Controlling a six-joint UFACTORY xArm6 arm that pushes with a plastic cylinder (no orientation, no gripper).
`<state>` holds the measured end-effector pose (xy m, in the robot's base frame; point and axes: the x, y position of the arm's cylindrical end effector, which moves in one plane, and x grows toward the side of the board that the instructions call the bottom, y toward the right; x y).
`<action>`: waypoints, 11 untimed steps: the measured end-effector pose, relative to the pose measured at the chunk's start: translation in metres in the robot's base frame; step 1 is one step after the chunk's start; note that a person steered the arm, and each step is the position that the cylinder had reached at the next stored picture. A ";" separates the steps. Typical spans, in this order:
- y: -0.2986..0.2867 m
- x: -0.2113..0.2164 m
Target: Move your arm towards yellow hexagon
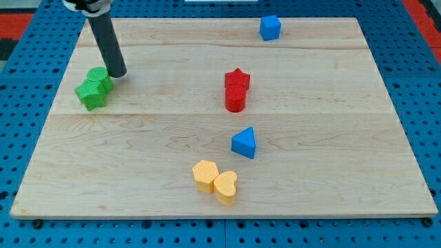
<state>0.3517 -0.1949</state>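
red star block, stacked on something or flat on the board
Flat on the board: the red star sits right behind a red cylinder, which stands upright on the wooden board.

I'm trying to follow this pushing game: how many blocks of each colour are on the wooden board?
Green: 2, a star and another green block at the view's left, with my tip right beside them.
Red: 2, a star and a cylinder.
Blue: 2, a cube and a triangle.
Yellow: 2, a hexagon and a heart.
Total: 8
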 end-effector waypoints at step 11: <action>0.088 0.092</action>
<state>0.4438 -0.1069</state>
